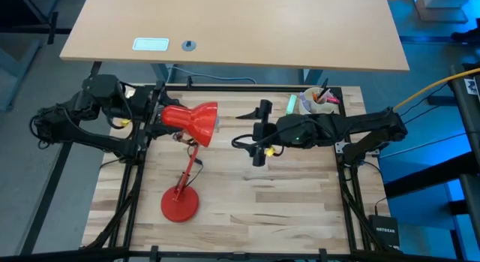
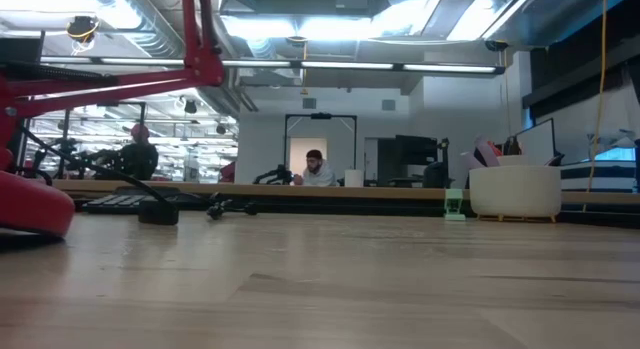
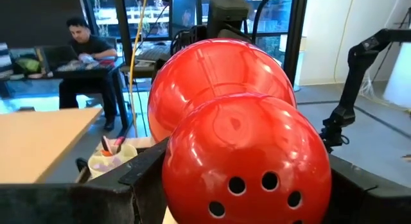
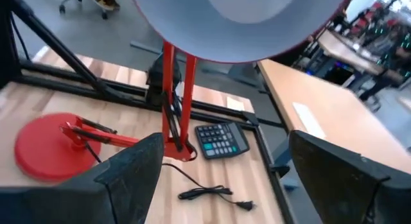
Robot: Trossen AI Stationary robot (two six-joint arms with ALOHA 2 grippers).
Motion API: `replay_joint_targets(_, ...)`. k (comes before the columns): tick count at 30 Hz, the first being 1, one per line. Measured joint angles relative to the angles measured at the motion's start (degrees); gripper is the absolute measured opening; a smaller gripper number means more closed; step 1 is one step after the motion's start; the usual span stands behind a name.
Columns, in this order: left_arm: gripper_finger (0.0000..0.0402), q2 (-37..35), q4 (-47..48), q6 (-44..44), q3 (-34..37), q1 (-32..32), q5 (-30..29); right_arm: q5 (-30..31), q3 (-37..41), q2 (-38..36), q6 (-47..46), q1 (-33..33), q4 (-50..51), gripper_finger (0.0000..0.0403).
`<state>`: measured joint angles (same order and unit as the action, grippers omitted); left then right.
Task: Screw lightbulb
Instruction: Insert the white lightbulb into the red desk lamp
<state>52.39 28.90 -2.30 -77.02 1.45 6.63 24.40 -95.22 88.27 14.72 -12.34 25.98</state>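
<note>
The lamp shade is gripped at its rear dome by the left gripper, left of centre in the high view; in the left wrist view its fingers are seen pressed against both sides of the shade. The shade's mouth is turned toward the right gripper, which hangs just right of the shade with fingers spread wide and nothing between them. In the right wrist view the pale inside of the shade fills the top of the frame, with the red base and a calculator lower down.

The lightbulb can be made out inside the shade, as a white round shape in the right wrist view.

If the bulb is in the socket, the step would be done best with the shade held steady by the left gripper while the right gripper is lined up squarely with the shade's axis, entered without the rim being struck, closed gently on the glass, and turned in short twists.
</note>
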Motion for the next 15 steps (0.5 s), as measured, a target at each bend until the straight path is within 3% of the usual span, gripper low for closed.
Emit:
replay_joint_targets(7, 0.0266, 0.59, 1.18, 3.45, -0.23, -1.96, 0.0, -0.04, 0.02, 0.09, -8.26, 0.0, -0.1, 0.0337)
replay_joint_targets(15, 0.0266, -2.21, 2.95, 4.55, -0.19, -5.45, 0.28, -2.36, 0.07, 0.09, -10.16, 0.0, -0.81, 0.0337)
